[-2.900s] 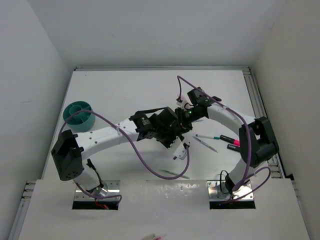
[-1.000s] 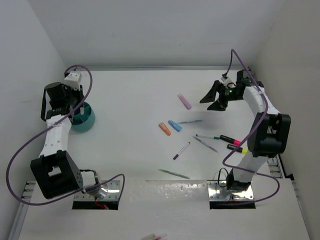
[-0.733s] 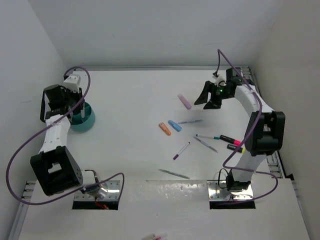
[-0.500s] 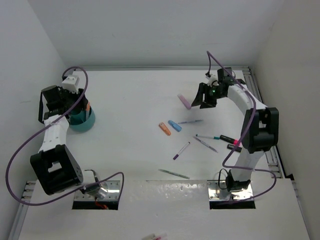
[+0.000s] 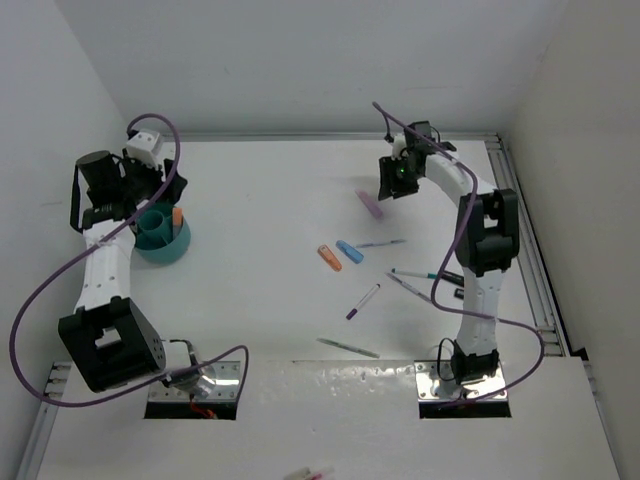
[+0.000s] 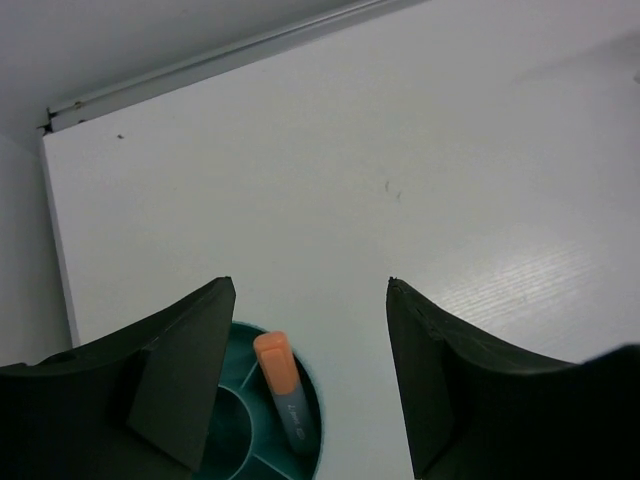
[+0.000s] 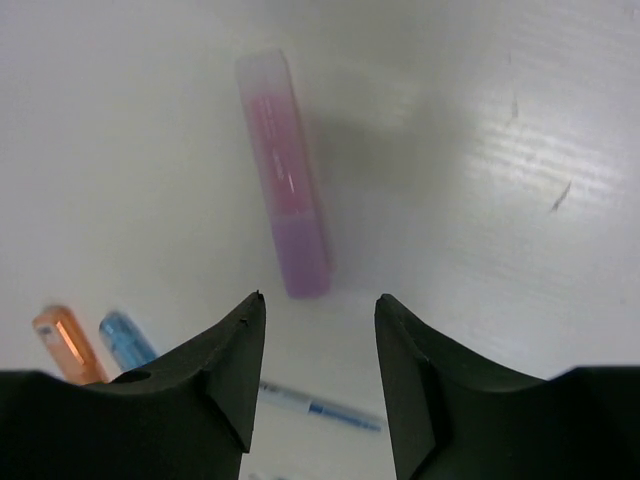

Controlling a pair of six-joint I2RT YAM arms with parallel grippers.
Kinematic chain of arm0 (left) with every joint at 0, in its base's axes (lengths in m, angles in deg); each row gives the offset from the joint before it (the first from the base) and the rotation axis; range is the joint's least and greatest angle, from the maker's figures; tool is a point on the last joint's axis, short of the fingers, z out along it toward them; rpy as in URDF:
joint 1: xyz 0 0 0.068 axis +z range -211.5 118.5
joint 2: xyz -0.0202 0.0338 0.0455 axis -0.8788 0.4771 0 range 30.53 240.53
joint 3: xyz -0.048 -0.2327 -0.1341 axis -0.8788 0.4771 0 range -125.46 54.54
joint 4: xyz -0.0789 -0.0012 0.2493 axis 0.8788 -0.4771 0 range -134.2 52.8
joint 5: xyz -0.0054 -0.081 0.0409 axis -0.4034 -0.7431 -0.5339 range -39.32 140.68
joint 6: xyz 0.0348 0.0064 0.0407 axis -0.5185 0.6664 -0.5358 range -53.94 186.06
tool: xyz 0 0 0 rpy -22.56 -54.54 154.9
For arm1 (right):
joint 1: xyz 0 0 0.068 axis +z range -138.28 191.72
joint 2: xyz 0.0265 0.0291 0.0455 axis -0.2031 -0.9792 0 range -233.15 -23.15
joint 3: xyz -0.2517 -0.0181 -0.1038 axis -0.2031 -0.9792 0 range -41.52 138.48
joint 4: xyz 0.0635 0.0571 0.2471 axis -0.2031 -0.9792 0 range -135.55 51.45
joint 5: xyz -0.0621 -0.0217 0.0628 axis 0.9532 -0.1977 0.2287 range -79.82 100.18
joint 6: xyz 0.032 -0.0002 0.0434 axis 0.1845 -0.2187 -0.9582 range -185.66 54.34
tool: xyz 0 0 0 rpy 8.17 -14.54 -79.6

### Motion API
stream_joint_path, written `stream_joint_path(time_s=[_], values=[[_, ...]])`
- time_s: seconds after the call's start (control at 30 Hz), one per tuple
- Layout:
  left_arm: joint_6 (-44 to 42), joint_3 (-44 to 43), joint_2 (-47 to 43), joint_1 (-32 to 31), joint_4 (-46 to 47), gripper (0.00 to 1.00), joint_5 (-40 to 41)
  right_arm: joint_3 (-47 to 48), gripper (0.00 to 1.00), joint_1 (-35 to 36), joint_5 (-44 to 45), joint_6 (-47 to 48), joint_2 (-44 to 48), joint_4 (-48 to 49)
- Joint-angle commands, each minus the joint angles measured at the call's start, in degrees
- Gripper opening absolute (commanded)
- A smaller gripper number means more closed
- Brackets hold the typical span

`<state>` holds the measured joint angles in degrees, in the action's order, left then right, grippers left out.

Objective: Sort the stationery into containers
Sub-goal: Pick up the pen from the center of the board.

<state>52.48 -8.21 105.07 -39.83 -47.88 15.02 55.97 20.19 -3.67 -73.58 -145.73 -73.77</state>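
Toward the near edge of the white counter [image 5: 260, 330] a thin grey pen [image 5: 348, 347] and a slim purple pen [image 5: 363, 301] lie loose. Beyond them, mid-counter, a stubby orange highlighter [image 5: 330, 257] and a stubby blue highlighter [image 5: 349, 251] lie side by side. At the left edge the small round teal-green cup [image 5: 165, 250] holds a peach highlighter [image 6: 278, 370] leaning on its rim. The left arm's jaws are spread above it, gripping nothing. Farther back, toward the far right corner, the stubby lilac highlighter [image 7: 285, 215] lies flat. The right arm's jaws hang spread and empty just short of its nearer end, which sits slightly off-centre ahead of the gap. Its long axis runs away from the jaws, so their closing line crosses its width. The right arm is by far the nearer, and I judge a short reach forward and down would bracket it.
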Motion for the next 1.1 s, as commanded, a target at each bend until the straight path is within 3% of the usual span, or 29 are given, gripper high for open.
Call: stream_joint_path(time_s=[0.0,0.47,0.67,0.8,0.9,1.0,1.07], values=[[-3.7,-1.1,-3.0,-2.0,-2.6,0.69,-3.5,7.3,0.48,0.9,3.3,3.9,-3.6,-1.5],[-7.0,0.2,-5.6,-5.9,-5.6,0.69,-0.5,17.9,0.58,7.5,10.1,6.5,-13.6,-1.3],[-7.2,0.4,-7.0,-6.8,-6.5,0.69,0.9,20.4,0.56,8.7,13.2,7.5,-18.5,-0.7],[-7.4,0.4,-7.6,-7.0,-7.2,0.69,0.2,21.8,0.46,9.1,13.7,7.5,-19.4,-0.6],[-10.4,0.3,-8.4,-7.5,-8.4,0.68,-2.6,21.4,0.30,9.8,13.6,9.9,-19.3,-0.8],[-17.2,-0.8,-9.2,-9.7,-10.9,0.66,-6.3,20.7,0.09,10.1,13.7,9.1,-18.1,-2.6],[-30.7,-3.3,-9.0,-13.9,-17.9,0.65,-6.2,20.2,0.00,10.2,11.9,8.4,-16.6,-5.1]])
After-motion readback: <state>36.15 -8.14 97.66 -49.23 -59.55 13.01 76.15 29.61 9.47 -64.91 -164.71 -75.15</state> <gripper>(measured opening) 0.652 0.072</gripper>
